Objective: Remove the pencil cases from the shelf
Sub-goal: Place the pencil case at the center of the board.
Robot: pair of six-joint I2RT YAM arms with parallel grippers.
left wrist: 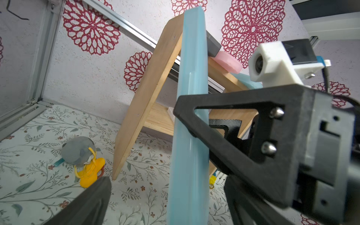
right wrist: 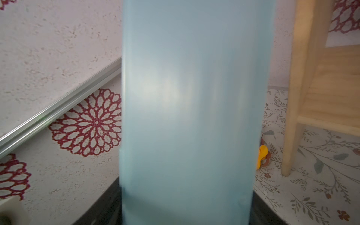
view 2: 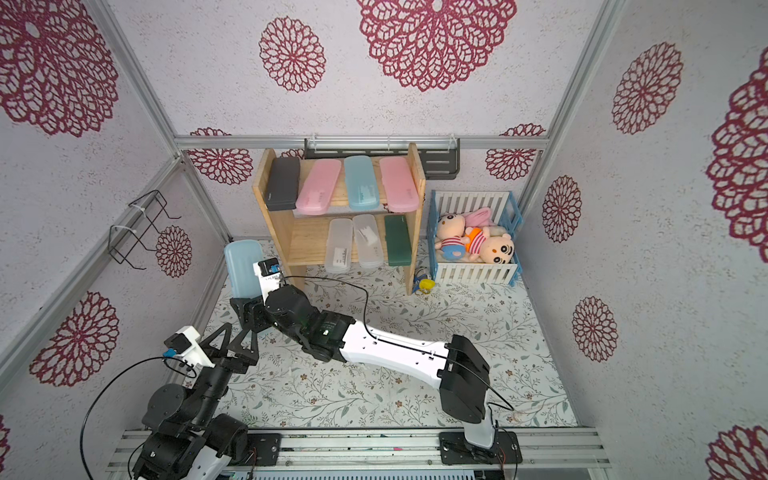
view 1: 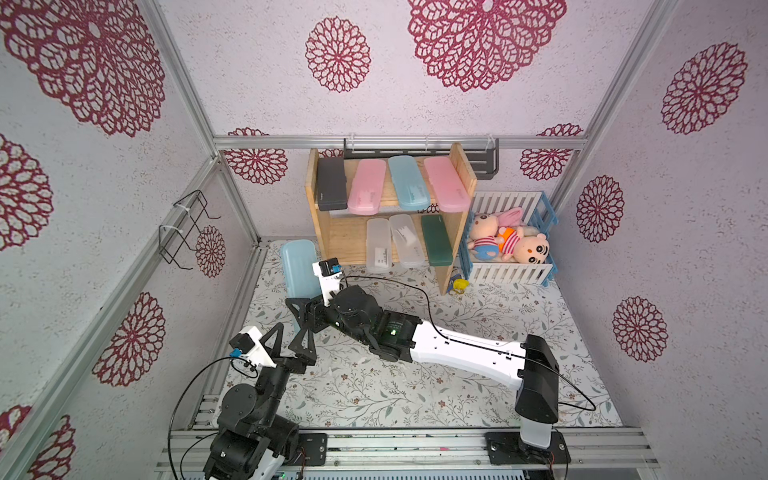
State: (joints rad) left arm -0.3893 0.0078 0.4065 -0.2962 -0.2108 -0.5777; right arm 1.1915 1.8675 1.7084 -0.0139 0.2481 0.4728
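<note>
Slippage threatens the light blue pencil case (view 1: 298, 266), clamped on end beside the shelf (view 1: 332, 237) in the jaws of the right gripper (view 1: 300, 309) alone, the jaws of the left gripper (view 1: 291, 341) standing wide nearby.

Wearing white moulded shells on the right arm (view 1: 457, 353) between black joint housings. Trailing a thin black cable (view 1: 382, 277) back from the white camera mount (left wrist: 272, 64) and its blue plug (left wrist: 320, 60) just behind the right gripper (view 1: 300, 311). Showing black triangular open-frame fingers (left wrist: 224, 99), carrying two silver screws (left wrist: 275, 113) at their base.
</note>
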